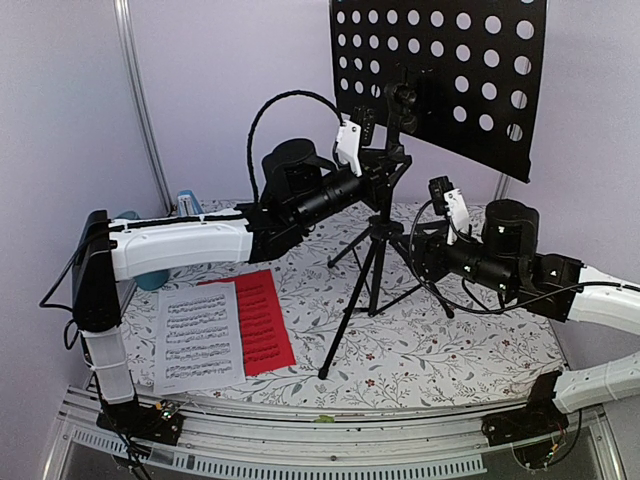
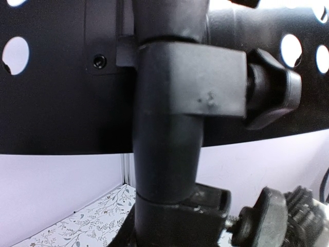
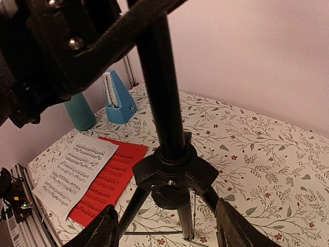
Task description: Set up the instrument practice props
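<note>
Floral tablecloth point(image 1: 450, 340), lilac walls point(image 1: 220, 80), right pincer point(image 3: 169, 229) wide, left pincer point(image 1: 388, 165) grip unclear

No legible words, brands or numbers anywhere; only printed staves of music notation, too small to decipher, on the white paper sheet point(image 1: 198, 335) and on the red paper sheet point(image 1: 262, 320).
</note>
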